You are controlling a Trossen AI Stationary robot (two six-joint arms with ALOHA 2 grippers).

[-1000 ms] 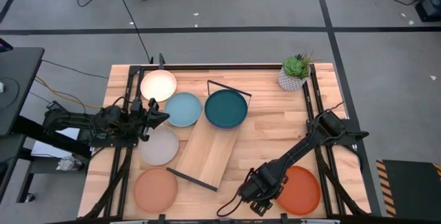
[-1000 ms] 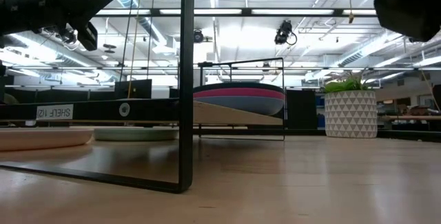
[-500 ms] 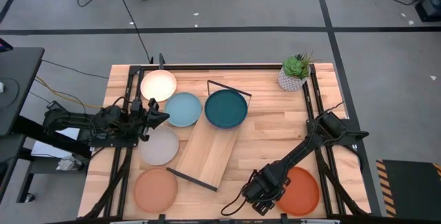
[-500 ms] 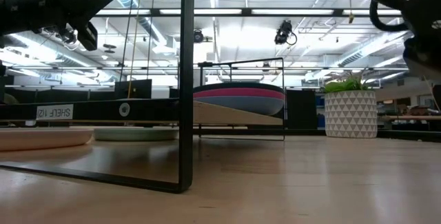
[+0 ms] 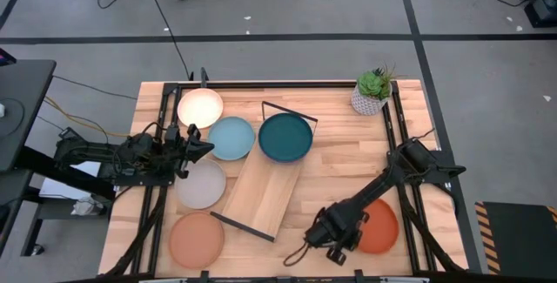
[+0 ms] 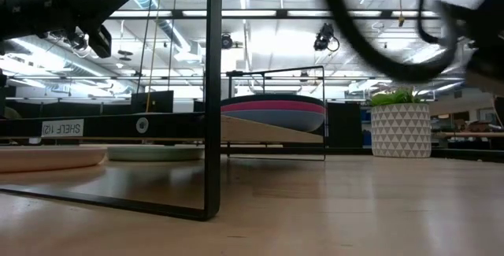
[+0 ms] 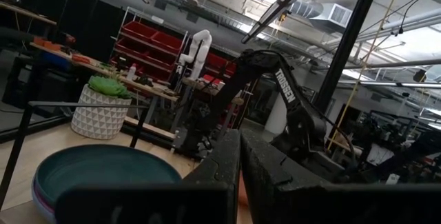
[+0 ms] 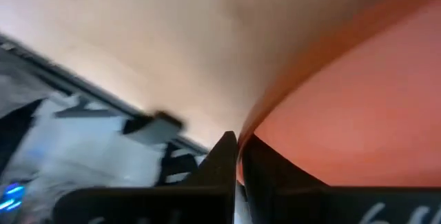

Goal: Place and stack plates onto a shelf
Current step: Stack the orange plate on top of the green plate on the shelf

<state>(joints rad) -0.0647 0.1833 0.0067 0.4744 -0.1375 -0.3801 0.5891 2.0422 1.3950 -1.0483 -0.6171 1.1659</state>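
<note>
The orange plate (image 5: 380, 227) lies near the table's front right, with my right gripper (image 5: 335, 233) shut on its left side. My left gripper (image 5: 209, 146) hovers shut and empty at the table's left, between the light blue plate (image 5: 231, 138) and the grey plate (image 5: 202, 184). The shelf (image 5: 265, 189) lies askew mid-table. On its far end rests a stack topped by the teal plate (image 5: 285, 137); pink and blue plates (image 6: 272, 114) show beneath it. The cream plate (image 5: 200, 107) and peach plate (image 5: 196, 240) lie flat on the table. My right gripper pinches the orange plate's rim (image 8: 256, 129) on the plate's left side between its two fingers (image 8: 224, 156). The fingers come from above, slanting down past the arm that reaches over the plate. Whether the plate's far side still rests on the table cannot be told.
A white pot with a green plant (image 5: 372, 92) stands at the far right corner. Black rails (image 5: 396, 135) run along both table sides. The shelf's black wire frame (image 6: 213, 98) stands close in the low view. Bare wood lies between shelf and right arm.
My right gripper has moved a little toward the far edge and shut on the orange plate's rim. The plate has shifted with it toward the far edge and now looks narrower from above. My left arm has kept still.
</note>
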